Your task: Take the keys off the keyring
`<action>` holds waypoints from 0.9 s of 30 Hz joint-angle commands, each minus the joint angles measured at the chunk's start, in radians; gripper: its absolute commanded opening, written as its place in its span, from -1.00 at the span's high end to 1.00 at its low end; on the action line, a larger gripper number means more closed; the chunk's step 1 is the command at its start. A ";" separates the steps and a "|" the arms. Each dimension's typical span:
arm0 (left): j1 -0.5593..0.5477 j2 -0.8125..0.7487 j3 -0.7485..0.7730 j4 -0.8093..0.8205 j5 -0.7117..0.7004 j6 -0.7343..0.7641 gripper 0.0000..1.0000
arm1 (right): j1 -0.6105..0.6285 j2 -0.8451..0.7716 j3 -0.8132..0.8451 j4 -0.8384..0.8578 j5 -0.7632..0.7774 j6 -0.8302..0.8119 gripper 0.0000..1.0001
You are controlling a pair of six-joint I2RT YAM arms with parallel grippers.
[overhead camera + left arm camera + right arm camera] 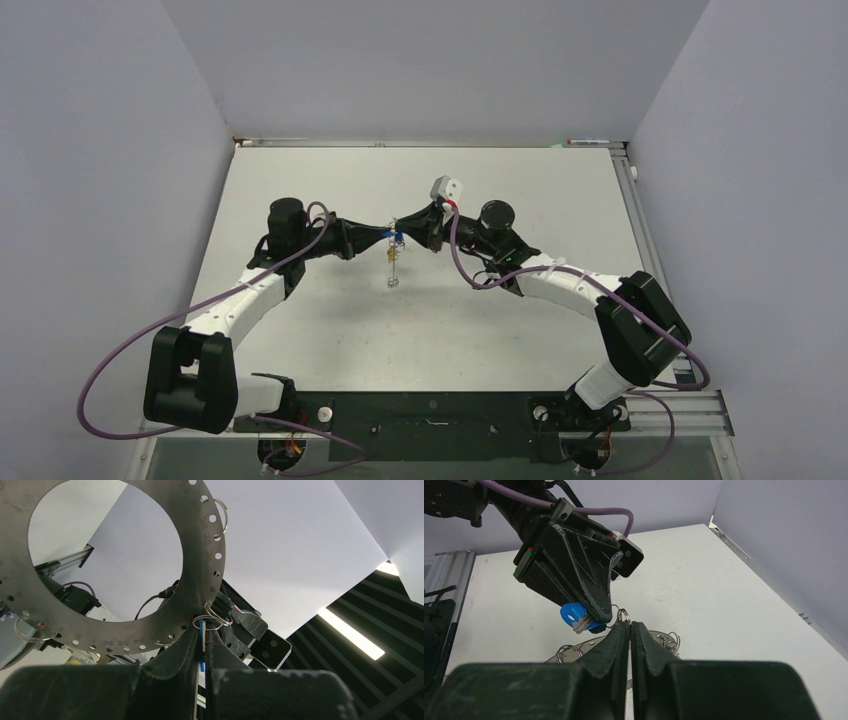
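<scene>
Both grippers meet above the middle of the table. The keyring (200, 555) is a flat silver ring plate with numbered holes and small split rings. It also shows in the right wrist view (659, 635). My left gripper (385, 238) is shut on a silver key with a blue tag (570, 614), seen as a blue strip between its fingers (201, 630). My right gripper (629, 624) is shut on a split ring at the keyring's edge, fingertips almost touching the left gripper (599, 614). In the top view the ring hangs edge-on (393, 268) below the grippers.
The white table (330, 330) lies under the hanging ring, with grey walls on three sides. An aluminium rail (640, 215) runs along the right edge. Purple cables loop from both arms.
</scene>
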 commanded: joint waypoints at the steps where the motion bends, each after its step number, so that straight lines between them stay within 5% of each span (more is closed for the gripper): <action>1: 0.010 -0.007 0.021 0.017 0.002 0.013 1.00 | -0.012 -0.041 -0.042 0.160 0.072 0.044 0.89; 8: 0.006 -0.007 0.028 0.020 0.006 0.010 1.00 | 0.030 0.011 -0.100 0.228 0.085 0.050 0.89; 27: -0.004 0.004 0.039 0.019 0.017 0.017 1.00 | 0.014 -0.008 -0.065 0.050 -0.067 -0.216 0.33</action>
